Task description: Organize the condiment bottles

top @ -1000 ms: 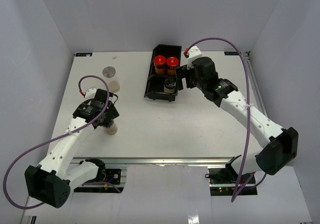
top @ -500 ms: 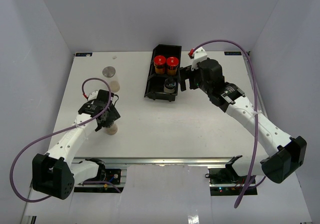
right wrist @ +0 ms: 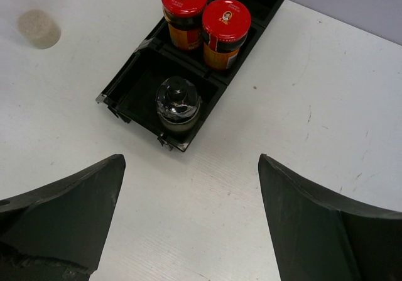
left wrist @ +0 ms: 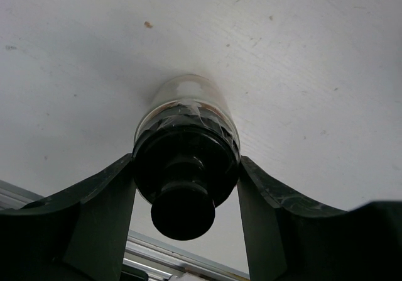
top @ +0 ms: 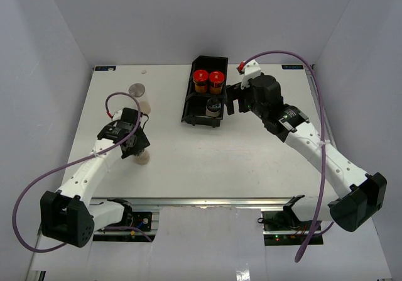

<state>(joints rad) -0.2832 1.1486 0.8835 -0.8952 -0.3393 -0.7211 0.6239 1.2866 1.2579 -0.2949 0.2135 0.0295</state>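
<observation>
Gripping pale bottle (left wrist: 188,99) with left gripper (left wrist: 186,174).
Well left of black tray (right wrist: 139,91); holding right gripper (right wrist: 191,168) open beside tray.

Robotics lab test cell. Flat white desk (top: 207,155) boxed in by plain pale grey panel walls (top: 188,17) on three sides. Two white jointed robot arms, left arm (top: 88,171) and right arm (top: 314,149), bolted at near edge by silver aluminium rail (top: 207,202). Purple cable (top: 276,51) loops above. Small black electronics unit (top: 276,220) with tiny lit lamps below rail.
</observation>
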